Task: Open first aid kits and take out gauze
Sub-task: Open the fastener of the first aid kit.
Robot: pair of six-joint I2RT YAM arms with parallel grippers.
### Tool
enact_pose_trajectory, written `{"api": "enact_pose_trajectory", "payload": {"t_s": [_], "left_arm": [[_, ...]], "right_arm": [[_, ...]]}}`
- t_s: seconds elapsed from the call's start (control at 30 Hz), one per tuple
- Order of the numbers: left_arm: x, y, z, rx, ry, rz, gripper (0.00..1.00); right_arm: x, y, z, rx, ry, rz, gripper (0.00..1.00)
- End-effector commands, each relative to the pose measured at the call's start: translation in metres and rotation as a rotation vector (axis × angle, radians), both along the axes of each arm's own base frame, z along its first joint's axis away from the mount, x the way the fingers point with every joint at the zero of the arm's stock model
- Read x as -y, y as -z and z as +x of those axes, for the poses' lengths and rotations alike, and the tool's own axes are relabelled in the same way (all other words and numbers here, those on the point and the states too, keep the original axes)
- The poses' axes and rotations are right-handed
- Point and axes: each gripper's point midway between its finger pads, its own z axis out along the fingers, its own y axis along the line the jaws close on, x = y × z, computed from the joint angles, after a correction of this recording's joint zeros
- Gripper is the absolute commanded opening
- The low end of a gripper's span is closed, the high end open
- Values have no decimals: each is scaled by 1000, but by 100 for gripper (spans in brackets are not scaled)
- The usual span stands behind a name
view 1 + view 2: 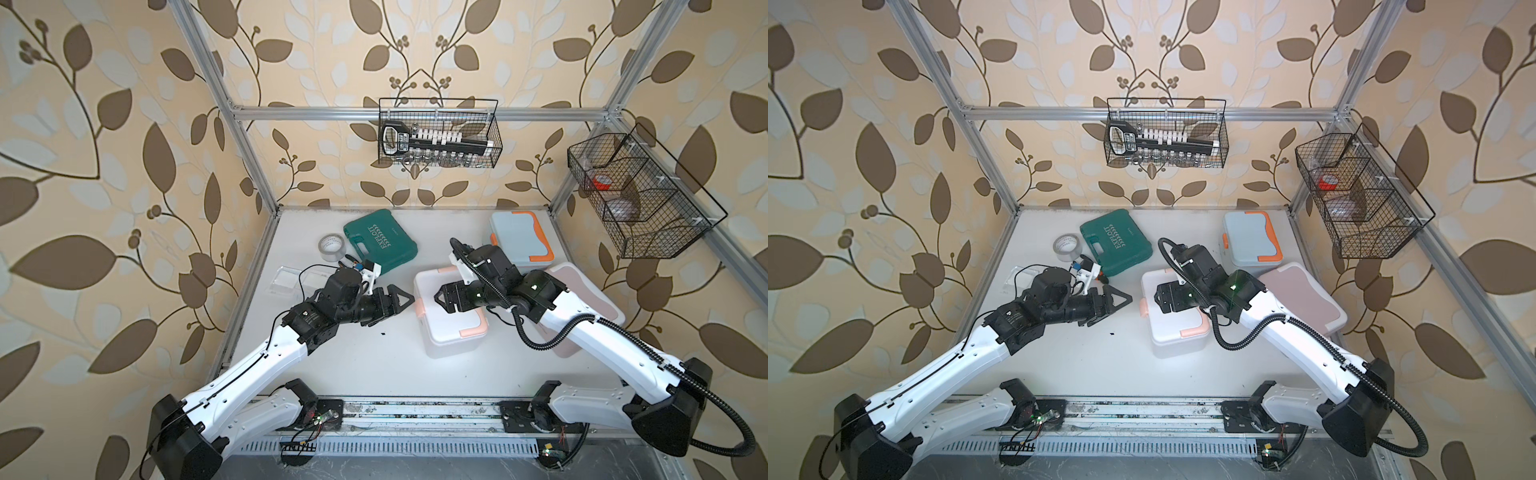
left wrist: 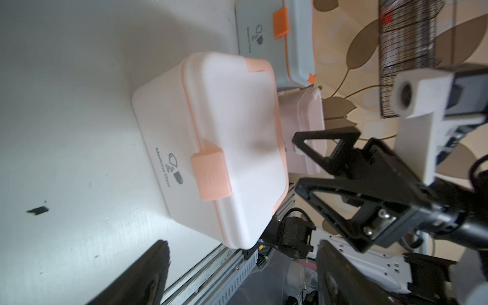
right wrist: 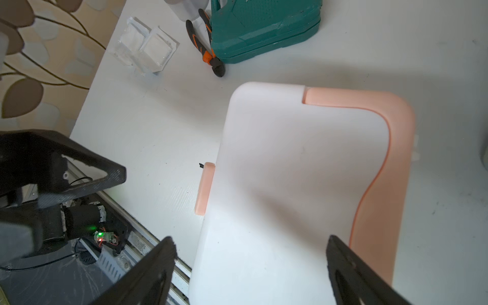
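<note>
The white first aid kit with peach trim (image 1: 451,332) stands mid-table with its lid down; its peach latch (image 2: 211,177) faces my left gripper. My right gripper (image 1: 439,297) hovers open over that lid (image 3: 290,171), nothing between its fingers. My left gripper (image 1: 405,303) is open too, just left of the kit, and holds nothing. The light blue kit with orange trim (image 1: 521,237) sits shut behind. The pink kit (image 1: 582,286) lies partly under my right arm. Two clear gauze packets (image 3: 148,50) lie near the table's left edge, behind my left arm.
A dark green case (image 1: 380,245) and a grey tape roll (image 1: 332,247) sit at the back left, with orange-handled pliers (image 3: 208,52) beside the case. Wire baskets (image 1: 440,133) hang on the back and right walls. A small black scrap (image 1: 382,333) lies to the left of the white kit.
</note>
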Motion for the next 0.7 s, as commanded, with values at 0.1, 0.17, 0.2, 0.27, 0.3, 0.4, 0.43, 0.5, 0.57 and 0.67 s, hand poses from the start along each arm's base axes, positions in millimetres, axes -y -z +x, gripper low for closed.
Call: {"api": "enact_pose_trajectory", "payload": {"t_s": [0.1, 0.17, 0.2, 0.27, 0.3, 0.4, 0.43, 0.5, 0.57, 0.67], "left_arm": [[1, 28, -8, -19, 41, 327, 89], [7, 32, -4, -26, 44, 348, 90], [10, 33, -2, -28, 48, 359, 90], [14, 37, 4, -33, 54, 379, 91], [17, 37, 7, -32, 56, 384, 91], [24, 39, 14, -29, 65, 401, 92], [26, 41, 16, -31, 65, 408, 92], [31, 44, 20, -34, 75, 409, 92], [36, 47, 22, -40, 82, 407, 92], [37, 53, 26, -47, 79, 426, 92]], "right_arm": [[21, 24, 2, -30, 35, -64, 91], [22, 28, 2, -37, 35, -62, 91], [23, 30, 1, -41, 34, -64, 91], [23, 33, 1, -46, 29, -67, 91], [23, 34, 1, -49, 29, -66, 91], [23, 37, 0, -57, 27, -66, 91], [23, 38, -1, -59, 25, -66, 91], [23, 40, -1, -63, 24, -65, 91], [24, 42, -2, -67, 25, -64, 91], [24, 43, -2, -68, 24, -60, 91]]}}
